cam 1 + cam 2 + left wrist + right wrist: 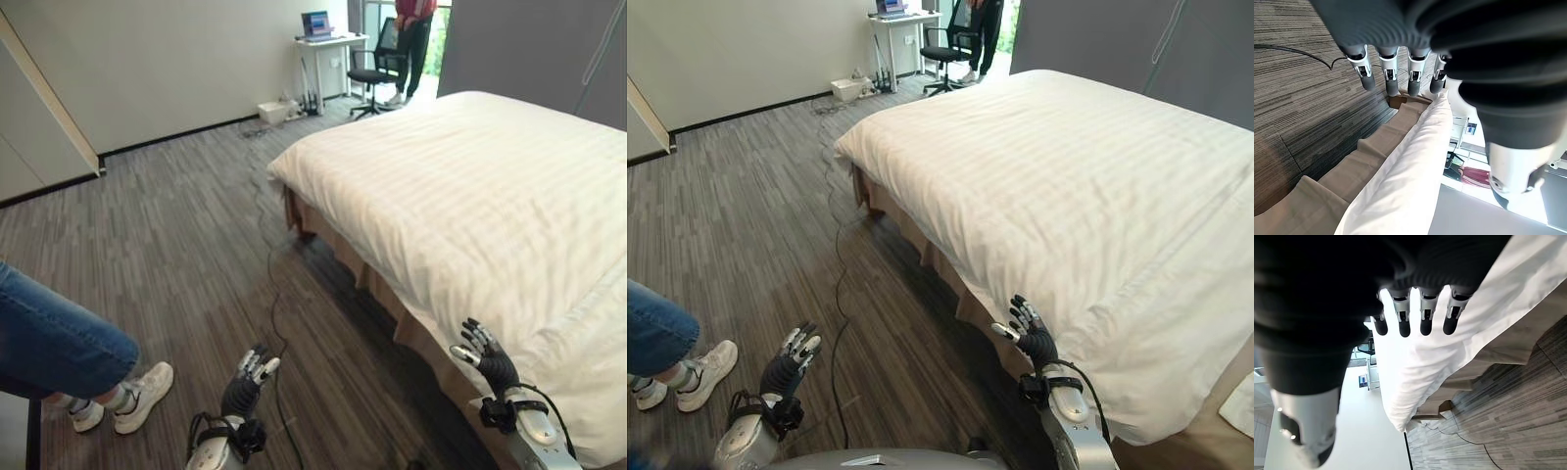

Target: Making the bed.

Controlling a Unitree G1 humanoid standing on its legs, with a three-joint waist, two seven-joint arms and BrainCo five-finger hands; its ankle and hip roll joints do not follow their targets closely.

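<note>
Item: bed (460, 186) with white duvet (1087, 186), lying ahead and to the right of both robot hands; the duvet is spread fairly flat over the top, its long edge hanging over the near side and leaving the beige bed skirt (921, 245) showing beneath, so the cover looks largely laid and what is left is probably tidying along this edge. Right robot hand (1031, 333): raised just beside the overhanging duvet edge, fingers (1400, 322) straight and spread, holding nothing; its own wrist view looks along the white cloth edge past the fingertips, and contact with the cloth cannot be confirmed; judged as poised here to take or smooth the hanging edge. Left robot hand (251, 376): well apart from the bed over the grey plank floor (186, 235), fingers (1392, 78) extended and relaxed, empty; appears idle, kept clear of the bedside. Surroundings: a seated or standing person's jeans leg and white trainers (127, 397) on the floor beyond the left robot hand, on the side away from the bed; far beyond both hands, past the bed's far corner, a white table (328, 44) with a laptop (315, 23), a black office chair (377, 69), and a second person (413, 39) standing by the doorway
</note>
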